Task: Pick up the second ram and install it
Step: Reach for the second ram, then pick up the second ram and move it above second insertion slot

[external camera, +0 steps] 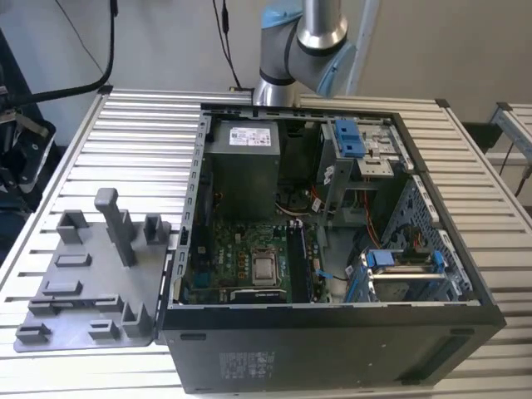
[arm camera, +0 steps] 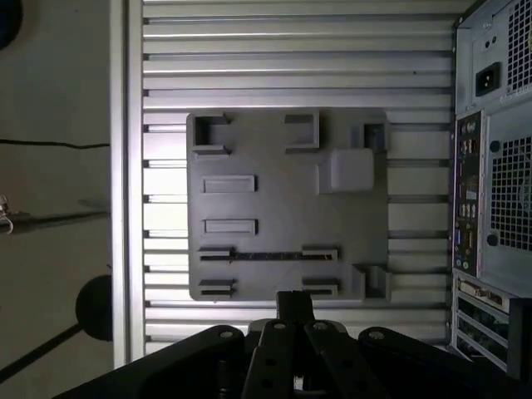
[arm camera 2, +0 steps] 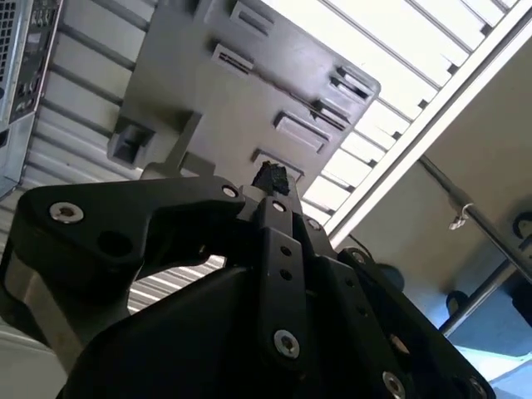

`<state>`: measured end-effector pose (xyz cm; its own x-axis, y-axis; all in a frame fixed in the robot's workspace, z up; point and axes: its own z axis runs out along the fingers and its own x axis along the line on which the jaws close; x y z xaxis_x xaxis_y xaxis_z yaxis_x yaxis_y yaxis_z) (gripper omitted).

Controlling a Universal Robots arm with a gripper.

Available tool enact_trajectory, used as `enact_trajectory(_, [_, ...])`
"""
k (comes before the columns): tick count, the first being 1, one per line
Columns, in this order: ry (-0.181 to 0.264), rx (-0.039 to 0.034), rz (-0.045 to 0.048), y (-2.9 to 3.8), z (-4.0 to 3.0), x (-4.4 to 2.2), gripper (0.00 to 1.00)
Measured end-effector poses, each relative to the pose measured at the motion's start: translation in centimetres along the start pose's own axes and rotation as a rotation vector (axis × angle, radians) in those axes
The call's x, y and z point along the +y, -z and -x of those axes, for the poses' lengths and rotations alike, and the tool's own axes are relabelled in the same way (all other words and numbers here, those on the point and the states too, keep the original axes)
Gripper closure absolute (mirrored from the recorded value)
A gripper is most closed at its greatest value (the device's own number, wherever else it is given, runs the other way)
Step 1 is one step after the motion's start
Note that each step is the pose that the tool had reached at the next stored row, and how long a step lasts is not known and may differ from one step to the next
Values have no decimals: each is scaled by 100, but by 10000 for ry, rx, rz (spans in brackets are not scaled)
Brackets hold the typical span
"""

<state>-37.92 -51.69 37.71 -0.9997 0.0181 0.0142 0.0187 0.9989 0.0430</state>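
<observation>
Gripper [arm camera: 295, 303] is hovering above the grey tray [arm camera: 283, 208], fingertips pressed together, gripping nothing. Second ram [arm camera: 268, 256] is sitting edge-on in a tray slot. It's looking light, stiff and fragile, probably best pinched across its flat faces, mid-length.

Pincer [arm camera: 295, 303]: showing matte black.
Tray [arm camera: 283, 199], before the pincer: showing plain grey.
Second ram [arm camera: 266, 256], on the tray's pincer side: appearing dark.
Table [arm camera: 291, 58]: gleaming silver, ribbed in stripes.
Computer case [external camera: 332, 349]: showing black; board [external camera: 237, 249] green, clips [external camera: 349, 137] blue.
</observation>
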Motion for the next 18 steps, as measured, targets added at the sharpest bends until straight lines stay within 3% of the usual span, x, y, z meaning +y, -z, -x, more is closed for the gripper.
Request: enact_trajectory(18, [24, 3, 3, 0, 0, 6, 89])
